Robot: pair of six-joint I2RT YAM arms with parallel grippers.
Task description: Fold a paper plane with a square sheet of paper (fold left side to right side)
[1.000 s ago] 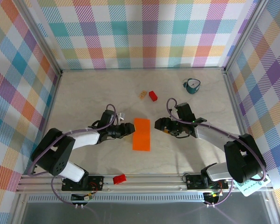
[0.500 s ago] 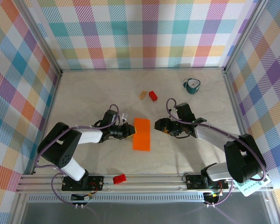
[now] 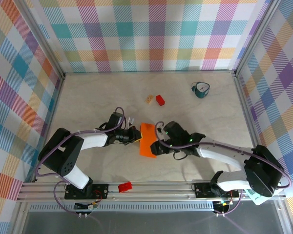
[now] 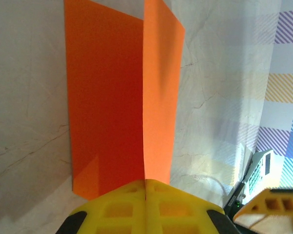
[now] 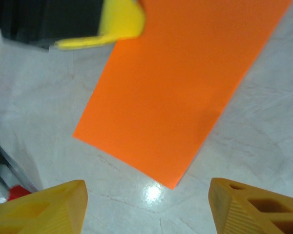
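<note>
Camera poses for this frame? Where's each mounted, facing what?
Top external: above and behind the bases, looking down at the table; left arm, right arm flank the orange paper.
Left wrist: looks along the shut left pincer pinching the paper's edge.
Right wrist: looks down past the open right pincer at the paper's corner.
Shared: the paper, all three.

No words, brands or numbers legible — a pale calculator [image 3: 262,195] at the near right corner is too small to read.
</note>
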